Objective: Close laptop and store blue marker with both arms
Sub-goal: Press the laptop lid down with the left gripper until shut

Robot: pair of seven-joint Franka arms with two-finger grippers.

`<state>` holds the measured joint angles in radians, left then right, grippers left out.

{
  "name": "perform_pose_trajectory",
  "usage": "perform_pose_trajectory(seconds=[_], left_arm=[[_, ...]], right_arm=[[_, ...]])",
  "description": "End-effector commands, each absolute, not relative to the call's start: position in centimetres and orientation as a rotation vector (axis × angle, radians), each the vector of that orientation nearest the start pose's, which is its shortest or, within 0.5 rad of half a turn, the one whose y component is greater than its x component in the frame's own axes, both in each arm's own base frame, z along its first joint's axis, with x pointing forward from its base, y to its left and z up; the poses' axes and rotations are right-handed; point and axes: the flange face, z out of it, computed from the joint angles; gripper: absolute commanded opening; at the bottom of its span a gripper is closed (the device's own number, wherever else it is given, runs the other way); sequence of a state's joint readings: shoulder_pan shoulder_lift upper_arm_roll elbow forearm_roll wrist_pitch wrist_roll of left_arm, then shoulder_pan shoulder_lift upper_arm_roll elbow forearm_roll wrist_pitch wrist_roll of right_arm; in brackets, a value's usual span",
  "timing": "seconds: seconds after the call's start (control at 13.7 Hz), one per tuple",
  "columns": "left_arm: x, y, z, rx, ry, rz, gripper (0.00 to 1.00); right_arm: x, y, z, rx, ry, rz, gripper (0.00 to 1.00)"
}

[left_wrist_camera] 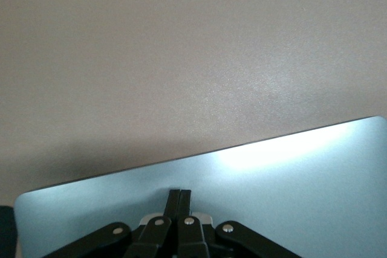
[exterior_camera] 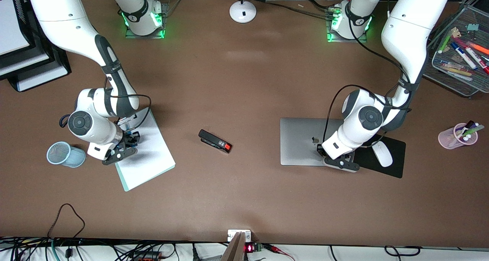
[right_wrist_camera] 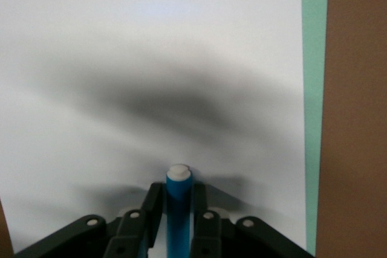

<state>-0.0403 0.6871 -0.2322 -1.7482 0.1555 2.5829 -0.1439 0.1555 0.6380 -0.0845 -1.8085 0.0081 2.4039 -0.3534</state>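
Overhead, from the front view, the laptop (exterior_camera: 305, 146) lies closed on the brown surface (exterior_camera: 244, 200) toward the left arm's end, its lid flat, with a black mouse pad (exterior_camera: 389, 159) and white mouse (exterior_camera: 382, 154) just beside it. The left end effector (exterior_camera: 320, 151) hovers over the lid near the logo. Toward the right arm's end, the right end effector (exterior_camera: 131, 138) hangs over a white notepad (exterior_camera: 147, 158), with a blue mesh cup (exterior_camera: 65, 154) lying on its side just beside the pad. A black stapler (exterior_camera: 215, 141) sits between pad and laptop. A pink cup (exterior_camera: 457, 135) holds mixed pens near the left arm's edge, and a wire tray (exterior_camera: 458, 58) farther from the camera holds more markers.

From the left wrist view, the left end effector (left_wrist_camera: 179, 194) is clenched with its fingers pressed together, tips above the silver lid (left_wrist_camera: 290, 191).

From the right wrist view, the right end effector (right_wrist_camera: 179, 194) is closing on the blue marker (right_wrist_camera: 179, 209), white end pointing out over the pad (right_wrist_camera: 151, 58).
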Motion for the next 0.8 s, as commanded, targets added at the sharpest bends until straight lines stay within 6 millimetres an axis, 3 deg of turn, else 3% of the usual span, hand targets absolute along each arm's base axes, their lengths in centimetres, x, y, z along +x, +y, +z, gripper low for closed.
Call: perform_pose_trajectory(seconds=[0.0, 0.22, 0.37, 0.73], left_arm=[[66.7, -17.1, 20.6, -3.183, 0.313, -0.287, 0.0], [66.8, -17.1, 21.0, -3.184, 0.298, -0.289, 0.0], [66.8, -17.0, 22.5, -3.175, 0.29, -0.266, 0.0], [66.2, -17.0, 27.4, -3.142, 0.296, -0.159, 0.0]], right_arm=[[64.2, 5.0, 18.6, -3.101, -0.703, 0.077, 0.14], [64.2, 5.0, 18.6, -3.1, -0.712, 0.078, 0.09], [64.5, 5.1, 19.3, -3.103, -0.714, 0.061, 0.08], [65.5, 5.1, 24.6, -3.103, -0.733, -0.065, 0.03]])
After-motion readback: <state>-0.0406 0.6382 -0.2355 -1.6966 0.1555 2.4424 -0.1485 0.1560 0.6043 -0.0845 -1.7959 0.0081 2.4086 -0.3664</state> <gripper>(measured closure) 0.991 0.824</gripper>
